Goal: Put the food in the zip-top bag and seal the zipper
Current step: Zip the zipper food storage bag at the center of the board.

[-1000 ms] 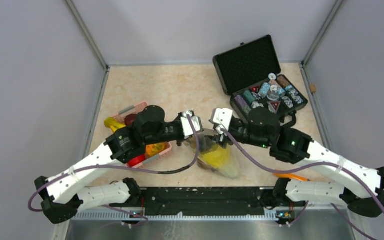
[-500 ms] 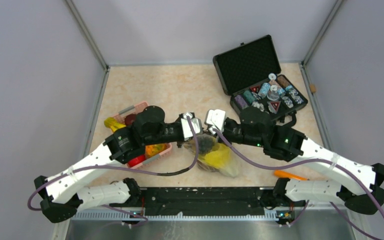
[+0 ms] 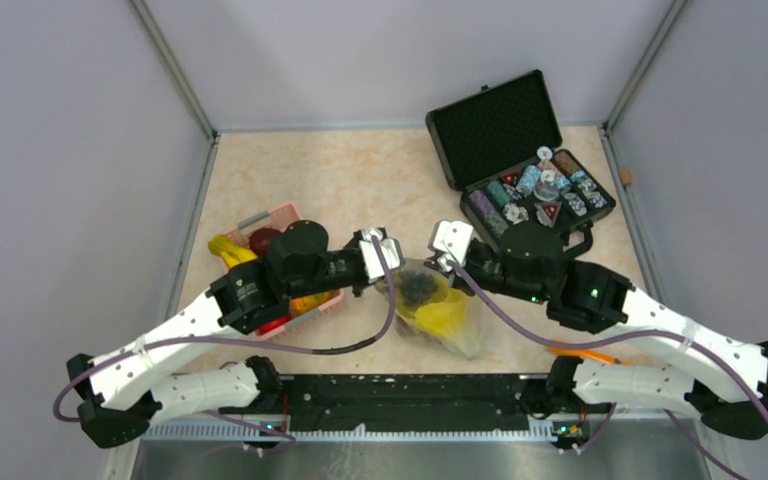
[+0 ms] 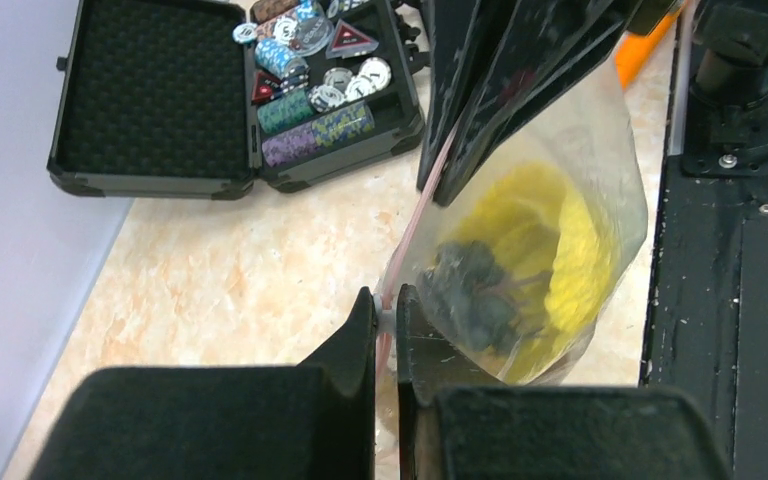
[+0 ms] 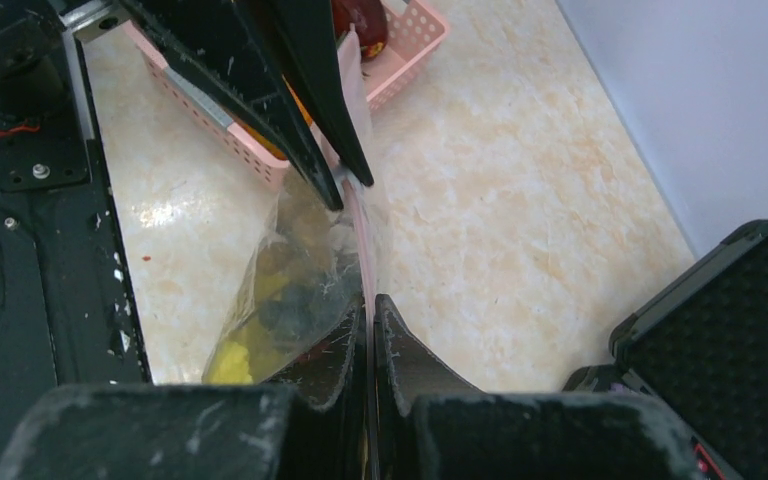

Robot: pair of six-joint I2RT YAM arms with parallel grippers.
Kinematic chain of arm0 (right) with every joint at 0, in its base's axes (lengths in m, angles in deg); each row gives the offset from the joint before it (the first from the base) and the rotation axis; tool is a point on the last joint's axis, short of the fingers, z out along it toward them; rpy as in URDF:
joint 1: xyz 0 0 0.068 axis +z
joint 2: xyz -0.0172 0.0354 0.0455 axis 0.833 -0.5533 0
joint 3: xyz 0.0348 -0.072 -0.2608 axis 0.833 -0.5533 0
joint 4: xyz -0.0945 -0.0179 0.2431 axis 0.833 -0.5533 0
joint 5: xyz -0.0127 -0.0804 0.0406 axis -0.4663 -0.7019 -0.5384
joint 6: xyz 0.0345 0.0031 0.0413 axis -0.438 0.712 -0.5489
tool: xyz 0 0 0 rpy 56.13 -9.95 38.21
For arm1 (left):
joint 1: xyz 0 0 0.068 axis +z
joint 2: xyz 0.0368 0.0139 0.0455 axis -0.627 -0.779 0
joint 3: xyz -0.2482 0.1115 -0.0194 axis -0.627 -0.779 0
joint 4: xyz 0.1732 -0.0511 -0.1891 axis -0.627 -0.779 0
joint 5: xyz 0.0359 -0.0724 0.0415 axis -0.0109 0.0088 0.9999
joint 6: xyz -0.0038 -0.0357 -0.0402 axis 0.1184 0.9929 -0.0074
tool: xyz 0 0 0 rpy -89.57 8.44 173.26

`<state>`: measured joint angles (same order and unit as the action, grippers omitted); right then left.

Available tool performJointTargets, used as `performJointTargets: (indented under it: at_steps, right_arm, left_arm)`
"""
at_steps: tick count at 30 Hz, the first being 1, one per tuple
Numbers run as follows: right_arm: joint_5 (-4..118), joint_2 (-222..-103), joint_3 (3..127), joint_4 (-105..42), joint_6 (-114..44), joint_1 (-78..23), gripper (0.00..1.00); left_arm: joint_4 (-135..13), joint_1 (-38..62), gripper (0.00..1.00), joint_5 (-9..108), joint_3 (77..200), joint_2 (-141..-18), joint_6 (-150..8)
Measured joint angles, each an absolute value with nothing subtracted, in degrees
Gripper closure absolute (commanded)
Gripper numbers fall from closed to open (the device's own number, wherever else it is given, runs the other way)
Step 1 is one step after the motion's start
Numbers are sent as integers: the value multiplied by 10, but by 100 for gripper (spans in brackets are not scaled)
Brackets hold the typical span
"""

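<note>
The clear zip-top bag (image 3: 450,325) hangs between my two grippers just above the table. Inside it lie yellow food pieces (image 4: 560,240) and a dark grape bunch (image 4: 470,295). The pink zipper (image 4: 415,235) runs taut from one gripper to the other. My left gripper (image 4: 387,305) is shut on the strip's end, with a small white piece pinched between its tips. My right gripper (image 5: 370,305) is shut on the zipper (image 5: 362,240) at the other side. In the top view the left gripper (image 3: 385,278) and right gripper (image 3: 438,268) stand close together over the bag's mouth.
A pink lattice basket (image 3: 278,214) at the left holds more toy food: yellow (image 3: 225,248), red (image 3: 275,322), orange (image 3: 310,300). An open black case (image 3: 495,125) of poker chips stands at the back right. An orange item (image 3: 580,352) lies near the black base rail (image 3: 410,390).
My right gripper has shut on the zipper. It slid left toward the left gripper, then back right along the strip. The left gripper has kept its hold and barely moved.
</note>
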<state>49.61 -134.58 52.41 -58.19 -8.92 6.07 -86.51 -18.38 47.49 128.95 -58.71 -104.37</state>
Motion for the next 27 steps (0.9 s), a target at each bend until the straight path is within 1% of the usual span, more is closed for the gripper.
performJointTargets:
  at_steps: [17,27]
  right_arm:
    - [481,-1293,502,-588,-90,61,100]
    - [464,-1278,486,-584,-103,61,100]
  left_arm:
    - [-861,-140,100,508,1263,-573,-1045]
    - [-869,-87,100,511,1236,-546,-1054]
